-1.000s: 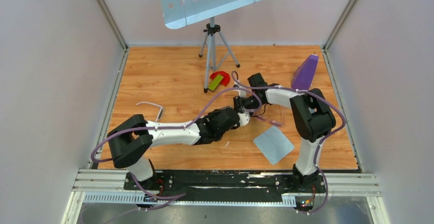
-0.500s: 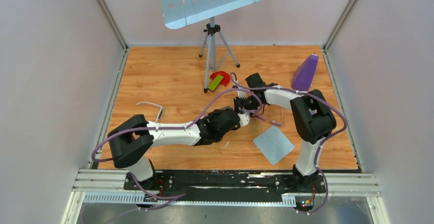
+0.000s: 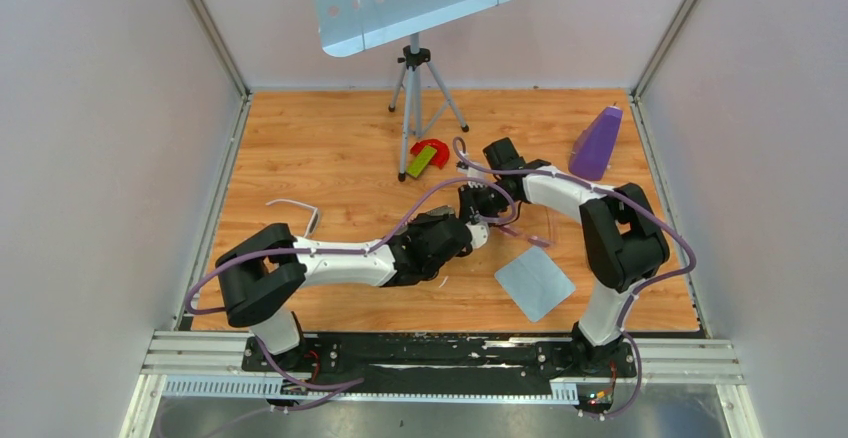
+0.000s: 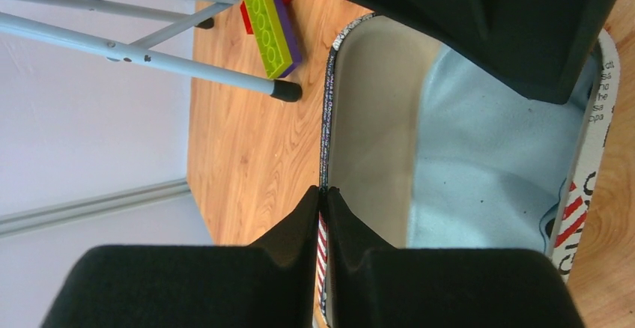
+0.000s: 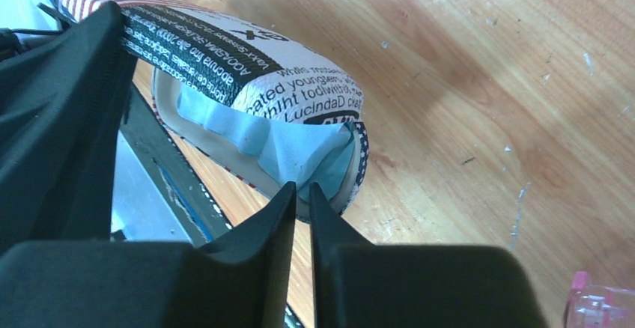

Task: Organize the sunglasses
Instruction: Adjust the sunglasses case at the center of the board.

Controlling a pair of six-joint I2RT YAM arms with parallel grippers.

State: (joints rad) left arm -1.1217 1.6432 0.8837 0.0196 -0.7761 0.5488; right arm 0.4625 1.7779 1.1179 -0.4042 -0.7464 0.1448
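Observation:
An oblong case [image 5: 247, 66] printed with newspaper text is held open above the table's middle, a light blue cloth [image 4: 487, 156] tucked inside it. My left gripper [image 4: 323, 191] is shut on the striped rim of the case [image 4: 327, 103]. My right gripper [image 5: 301, 186] is shut, its tips at the edge of the cloth [image 5: 292, 144]; I cannot tell whether cloth is pinched. In the top view both grippers [image 3: 478, 226] [image 3: 478, 203] meet over the mostly hidden case. The pale pink sunglasses [image 5: 599, 305] lie on the wood just right of it [image 3: 530, 238].
A second blue-grey cloth [image 3: 534, 282] lies flat near the right arm's base. A tripod [image 3: 413, 78] carrying a panel stands at the back, with red and green bricks [image 3: 425, 155] before it. A purple object [image 3: 596, 143] sits back right. A thin white curved thing [image 3: 293, 205] lies left.
The right gripper has closed down near the cloth. The right arm's elbow has swung a little to the right. The left gripper holds the same spot on the case.

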